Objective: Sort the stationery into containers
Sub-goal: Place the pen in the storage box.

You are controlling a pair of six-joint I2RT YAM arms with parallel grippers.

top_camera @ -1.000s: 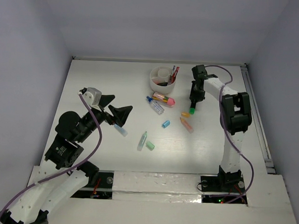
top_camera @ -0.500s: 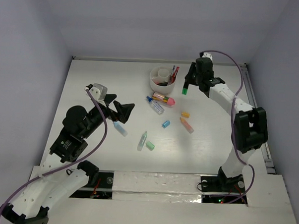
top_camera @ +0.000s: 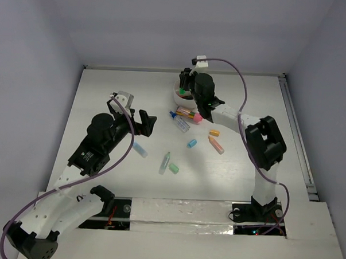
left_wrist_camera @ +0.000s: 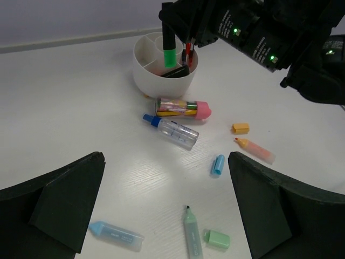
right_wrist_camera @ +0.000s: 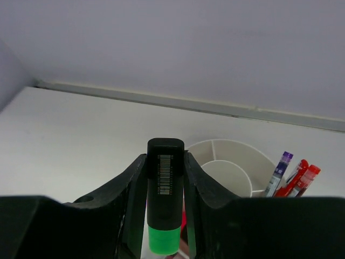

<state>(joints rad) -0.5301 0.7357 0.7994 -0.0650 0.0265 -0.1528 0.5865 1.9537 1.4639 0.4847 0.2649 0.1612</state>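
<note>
My right gripper [top_camera: 184, 86] is shut on a black highlighter with a green cap [right_wrist_camera: 164, 194] and holds it upright, cap down, over the near-left part of the round white divided cup [left_wrist_camera: 145, 70]. The green cap [left_wrist_camera: 169, 56] hangs just inside the cup's rim [right_wrist_camera: 237, 144]. Red pens [right_wrist_camera: 299, 175] and a purple one [right_wrist_camera: 279, 167] stand in the cup. My left gripper [left_wrist_camera: 165, 157] is open and empty above the loose stationery: a pale blue highlighter [left_wrist_camera: 115, 235], a pale green highlighter [left_wrist_camera: 192, 233] and its green cap [left_wrist_camera: 216, 239].
In front of the cup lie a pink-capped marker [top_camera: 190, 113] and a clear blue-tipped pen [top_camera: 179, 122]. To their right are an orange cap [top_camera: 214, 132], an orange highlighter [top_camera: 216, 144] and a blue cap [top_camera: 191, 143]. A rail [top_camera: 296, 135] edges the table's right side.
My right arm lifted the green-capped highlighter from the table right of the cup and swung left until it hangs over the cup. My left gripper edged lower, still open.
</note>
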